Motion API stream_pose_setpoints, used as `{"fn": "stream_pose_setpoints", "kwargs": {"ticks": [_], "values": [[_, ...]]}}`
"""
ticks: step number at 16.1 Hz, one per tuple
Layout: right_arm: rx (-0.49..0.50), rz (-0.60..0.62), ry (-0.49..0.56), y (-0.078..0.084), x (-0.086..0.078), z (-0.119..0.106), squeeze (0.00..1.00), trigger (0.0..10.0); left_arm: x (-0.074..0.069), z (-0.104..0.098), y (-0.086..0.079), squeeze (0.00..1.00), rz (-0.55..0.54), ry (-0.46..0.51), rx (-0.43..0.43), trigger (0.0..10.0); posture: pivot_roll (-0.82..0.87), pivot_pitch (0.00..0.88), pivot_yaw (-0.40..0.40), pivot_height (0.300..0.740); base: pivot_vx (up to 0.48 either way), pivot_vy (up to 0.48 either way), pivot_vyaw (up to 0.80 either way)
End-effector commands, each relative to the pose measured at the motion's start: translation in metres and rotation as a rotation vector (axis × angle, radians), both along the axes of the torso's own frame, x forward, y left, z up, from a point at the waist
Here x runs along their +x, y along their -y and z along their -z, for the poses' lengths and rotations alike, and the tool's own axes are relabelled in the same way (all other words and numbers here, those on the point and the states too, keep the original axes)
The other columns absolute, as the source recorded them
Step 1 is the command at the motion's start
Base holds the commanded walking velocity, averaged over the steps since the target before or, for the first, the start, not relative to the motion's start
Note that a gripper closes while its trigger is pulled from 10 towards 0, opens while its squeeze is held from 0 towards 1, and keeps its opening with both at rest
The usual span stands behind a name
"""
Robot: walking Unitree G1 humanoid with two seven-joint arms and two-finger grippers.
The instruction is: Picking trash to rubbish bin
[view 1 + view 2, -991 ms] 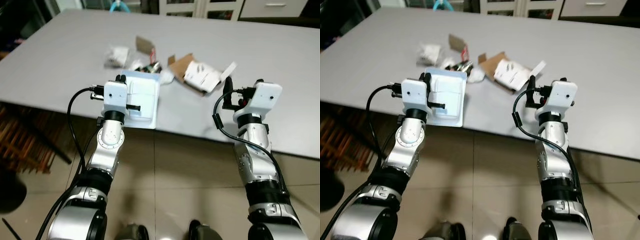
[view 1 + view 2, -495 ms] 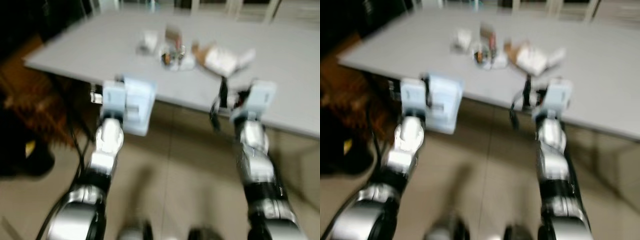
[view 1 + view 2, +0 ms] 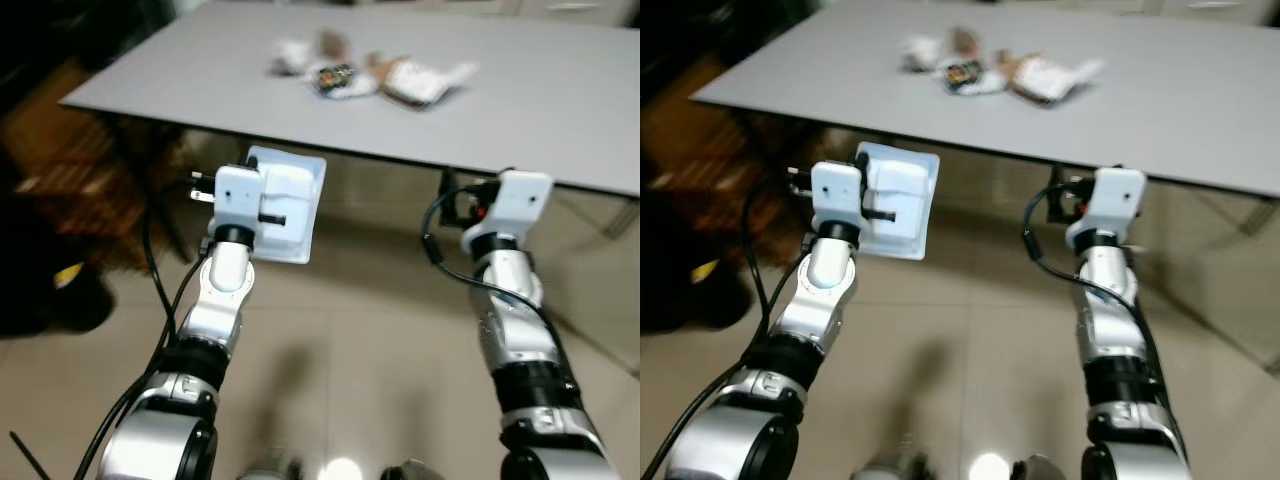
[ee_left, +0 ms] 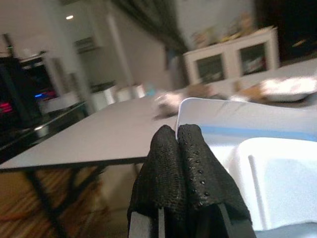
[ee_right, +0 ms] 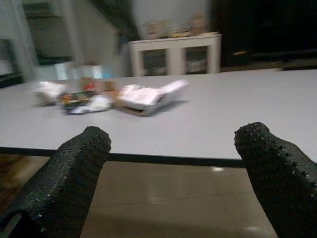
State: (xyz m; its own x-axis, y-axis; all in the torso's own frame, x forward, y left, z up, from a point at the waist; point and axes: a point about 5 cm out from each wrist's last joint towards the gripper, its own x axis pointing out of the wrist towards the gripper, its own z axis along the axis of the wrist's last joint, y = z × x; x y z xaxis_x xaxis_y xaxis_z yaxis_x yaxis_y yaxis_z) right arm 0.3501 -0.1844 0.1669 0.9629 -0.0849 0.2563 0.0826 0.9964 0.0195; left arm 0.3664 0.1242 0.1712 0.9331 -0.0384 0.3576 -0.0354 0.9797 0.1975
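The robot has backed off from the surface (image 3: 560,90): the tray (image 3: 290,205), earlier held above its edge, now hangs clear over the floor, pinched in the left jaws. Right jaws stay spread. Remaining trash (image 3: 375,75) sits mid-surface.

The grey table (image 3: 560,100) stood ahead, its near edge a bar across the way at gripper height. A cluster of trash (image 3: 365,75) sat toward its far side, leaving a broad bare band of tabletop in front. The right gripper (image 5: 173,163), fingers spread wide, faced open air off the edge. The white tray (image 3: 290,195) pinched in the left gripper (image 4: 177,144) blocked that side. Below lay open tiled floor (image 3: 370,360).
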Motion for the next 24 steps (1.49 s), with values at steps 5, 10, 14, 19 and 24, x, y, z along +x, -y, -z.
{"fn": "stream_pose_setpoints", "kwargs": {"ticks": [5, 10, 14, 19, 24], "values": [[-0.009, -0.024, -0.033, -0.0083, 0.0016, 0.0029, 0.00, 10.0, -0.0015, 0.0030, -0.0068, 0.00, -0.017, -0.010, -0.013, 10.0, -0.04, 0.131, 0.060, 0.740, 0.000, 0.000, 0.75], [-0.009, -0.032, -0.045, -0.0090, 0.0010, 0.0049, 0.00, 10.0, -0.0016, 0.0034, -0.0074, 0.00, -0.014, -0.014, -0.021, 10.0, -0.04, 0.135, 0.063, 0.740, 0.000, 0.000, 0.80], [-0.012, -0.039, -0.050, -0.0096, 0.0008, 0.0056, 0.00, 10.0, -0.0018, 0.0042, -0.0062, 0.00, -0.007, -0.021, -0.023, 10.0, -0.04, 0.132, 0.065, 0.740, 0.000, 0.000, 0.80], [-0.013, -0.049, -0.061, -0.0115, 0.0001, 0.0084, 0.00, 10.0, -0.0022, 0.0044, -0.0046, 0.00, 0.003, -0.021, -0.033, 10.0, -0.04, 0.121, 0.069, 0.740, 0.000, 0.000, 0.80], [-0.011, -0.057, -0.063, -0.0135, 0.0004, 0.0091, 0.00, 10.0, -0.0019, 0.0053, -0.0049, 0.00, 0.007, -0.029, -0.031, 10.0, -0.04, 0.108, 0.074, 0.740, 0.000, 0.000, 0.80]]}}
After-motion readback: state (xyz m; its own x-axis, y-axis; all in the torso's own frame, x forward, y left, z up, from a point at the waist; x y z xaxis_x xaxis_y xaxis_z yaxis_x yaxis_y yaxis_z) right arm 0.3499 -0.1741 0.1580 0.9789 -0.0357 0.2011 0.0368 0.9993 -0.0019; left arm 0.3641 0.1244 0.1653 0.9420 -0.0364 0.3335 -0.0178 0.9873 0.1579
